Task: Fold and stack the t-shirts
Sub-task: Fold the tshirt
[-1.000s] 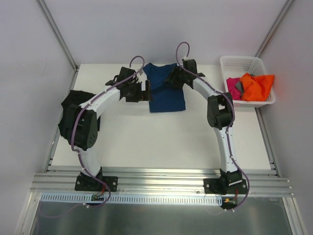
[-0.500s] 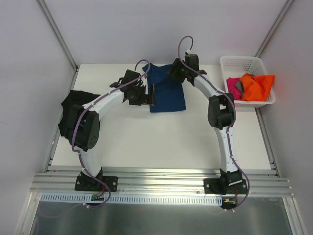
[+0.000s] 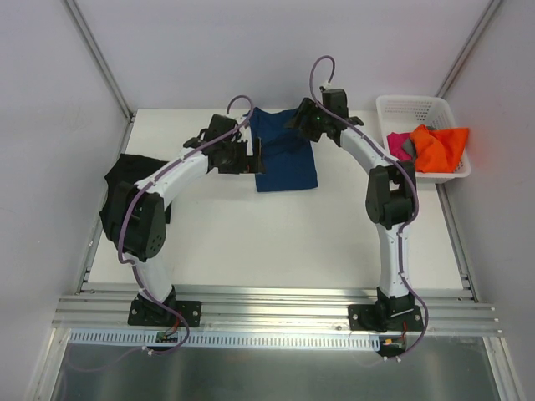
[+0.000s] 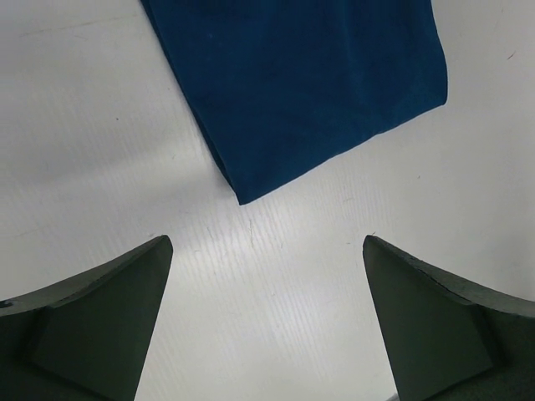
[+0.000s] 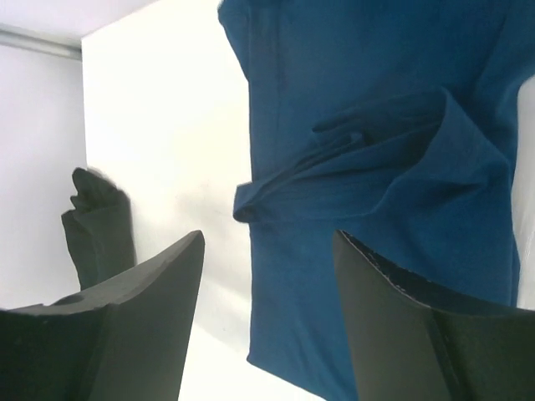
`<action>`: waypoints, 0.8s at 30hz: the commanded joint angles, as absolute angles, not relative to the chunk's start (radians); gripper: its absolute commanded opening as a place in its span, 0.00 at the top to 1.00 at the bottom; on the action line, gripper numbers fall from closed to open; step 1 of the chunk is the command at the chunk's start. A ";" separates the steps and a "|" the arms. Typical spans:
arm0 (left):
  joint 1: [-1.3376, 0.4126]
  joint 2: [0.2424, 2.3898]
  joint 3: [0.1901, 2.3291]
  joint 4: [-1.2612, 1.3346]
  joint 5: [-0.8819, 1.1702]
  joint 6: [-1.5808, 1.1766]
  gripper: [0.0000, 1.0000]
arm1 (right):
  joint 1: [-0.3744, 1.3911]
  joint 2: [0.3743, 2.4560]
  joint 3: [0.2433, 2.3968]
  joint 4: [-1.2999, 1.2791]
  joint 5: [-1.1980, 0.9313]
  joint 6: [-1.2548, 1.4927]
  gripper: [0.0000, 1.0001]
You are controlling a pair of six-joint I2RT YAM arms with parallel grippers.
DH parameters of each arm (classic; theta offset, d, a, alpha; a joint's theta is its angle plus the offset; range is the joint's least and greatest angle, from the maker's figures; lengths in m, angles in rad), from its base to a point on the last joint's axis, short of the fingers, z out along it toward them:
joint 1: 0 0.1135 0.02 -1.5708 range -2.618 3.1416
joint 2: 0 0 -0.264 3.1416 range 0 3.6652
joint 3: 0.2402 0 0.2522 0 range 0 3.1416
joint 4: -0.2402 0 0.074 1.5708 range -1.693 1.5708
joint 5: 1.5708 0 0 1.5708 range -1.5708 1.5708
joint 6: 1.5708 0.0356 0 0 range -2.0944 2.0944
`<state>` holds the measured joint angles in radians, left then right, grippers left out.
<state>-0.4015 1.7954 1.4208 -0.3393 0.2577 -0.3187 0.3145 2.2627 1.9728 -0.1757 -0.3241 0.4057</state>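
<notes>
White table point(image 3: 251, 238) has the blue shirt point(image 3: 288, 167) lying near the back. Left gripper point(image 4: 266, 240) beside it and right gripper point(image 5: 267, 236) above its top both stand spread, holding nothing. It looks soft and floppy, so pinch a corner.

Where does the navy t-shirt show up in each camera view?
Top external: navy t-shirt at far centre of the white table.
Left wrist: upper centre, one corner pointing down the frame.
Right wrist: fills the right side, a bunched fold mid-frame.
Shared landmark: the white table under it.
</notes>
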 commanded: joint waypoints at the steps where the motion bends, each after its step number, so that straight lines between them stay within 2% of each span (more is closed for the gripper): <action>1: -0.384 1.762 1.479 -0.341 0.233 -0.314 0.01 | 0.325 2.237 1.936 -0.204 -0.363 0.399 0.34; 6: -0.344 1.880 1.649 -0.341 0.161 -0.270 0.01 | 0.327 2.233 1.800 -0.221 -0.393 0.419 0.33; 10: -0.324 1.893 1.730 -0.341 0.137 -0.235 0.01 | 0.328 2.262 1.763 -0.236 -0.397 0.413 0.33; 19: -0.298 1.824 1.678 -0.345 0.135 -0.232 0.01 | 0.333 2.243 1.691 -0.310 -0.405 0.410 0.32; 24: -0.290 1.793 1.660 -0.347 0.138 -0.242 0.01 | 0.348 2.113 1.476 -0.348 -0.429 0.429 0.31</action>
<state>-0.2993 1.8713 1.6672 -0.3496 0.1474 -0.2493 0.3252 2.1918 1.5990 -0.2081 -0.4099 0.4191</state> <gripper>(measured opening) 0.991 0.683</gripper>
